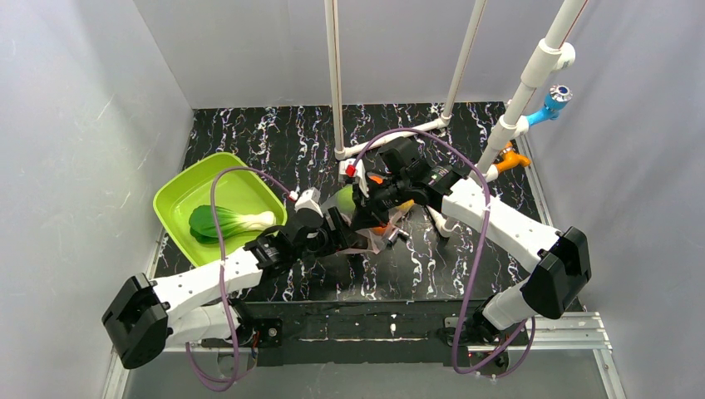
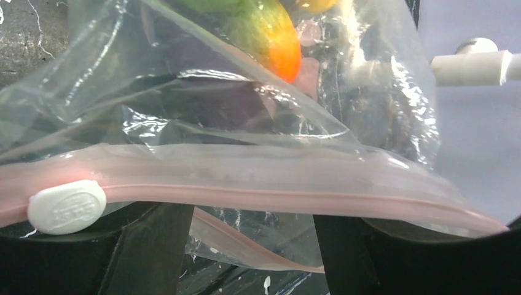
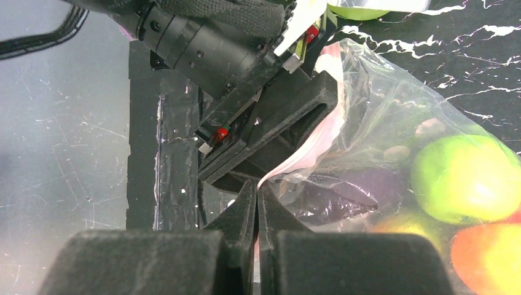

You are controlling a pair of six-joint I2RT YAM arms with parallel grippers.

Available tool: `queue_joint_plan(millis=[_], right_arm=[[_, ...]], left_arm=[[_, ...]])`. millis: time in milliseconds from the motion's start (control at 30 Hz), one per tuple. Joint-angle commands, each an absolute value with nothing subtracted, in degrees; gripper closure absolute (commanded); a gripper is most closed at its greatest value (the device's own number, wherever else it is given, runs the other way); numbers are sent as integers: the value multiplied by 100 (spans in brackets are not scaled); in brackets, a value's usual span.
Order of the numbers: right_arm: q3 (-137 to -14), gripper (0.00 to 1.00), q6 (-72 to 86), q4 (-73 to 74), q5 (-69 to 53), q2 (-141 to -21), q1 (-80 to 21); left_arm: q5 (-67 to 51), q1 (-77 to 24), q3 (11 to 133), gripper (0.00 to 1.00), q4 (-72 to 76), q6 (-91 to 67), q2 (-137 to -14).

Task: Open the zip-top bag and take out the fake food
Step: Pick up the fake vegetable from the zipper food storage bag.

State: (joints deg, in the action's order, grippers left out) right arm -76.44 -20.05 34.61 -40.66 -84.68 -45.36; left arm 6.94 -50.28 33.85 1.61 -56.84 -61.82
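- We see the zip-top bag (image 1: 372, 239) near the middle of the worktop (image 1: 432, 266), caught between the two grippers and partly hidden by them in the top view.
- The right gripper (image 3: 257, 198) has its fingers pressed together on the edge of the bag's mouth, where the pinkish strip runs down to their tips.
- The left gripper (image 2: 249, 224) has its fingers (image 2: 147, 252) spread. The bag's pink zip strip lies across just above them, and a lower lip of the bag shows in the gap between them.
- A white slider (image 2: 66, 206) sits on the strip, above the left-hand finger in the left wrist view.
- Inside the bag, beyond the right gripper's tips, we make out a green round fruit (image 3: 467, 178), an orange piece (image 3: 491, 258), a yellow piece (image 3: 405, 224) and something dark purple (image 3: 350, 190).
- The leafy bok choy (image 1: 224, 223) lies outside the bag in the lime-green tray (image 1: 179, 187) by the worktop's left edge, well apart from both grippers.
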Motion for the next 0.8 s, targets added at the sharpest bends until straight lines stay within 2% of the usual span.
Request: queue_joint_plan(millis=[0, 200, 467, 767], right_arm=[[-7680, 99, -1994, 3273, -4294, -8237, -4544], [-7607, 99, -2010, 3218, -4266, -8240, -4545], [-7447, 99, -2145, 3165, -4132, -8287, -4548], [-7027, 99, -2505, 3085, -4110, -8336, -4508]], left_arm=[[1216, -5133, 3594, 36, 231, -6097, -6299], [1100, -5146, 3480, 35, 364, -6102, -6366], [705, -5135, 3323, 27, 683, -5843, -6777], [1172, -5133, 3357, 28, 388, -5580, -7143]])
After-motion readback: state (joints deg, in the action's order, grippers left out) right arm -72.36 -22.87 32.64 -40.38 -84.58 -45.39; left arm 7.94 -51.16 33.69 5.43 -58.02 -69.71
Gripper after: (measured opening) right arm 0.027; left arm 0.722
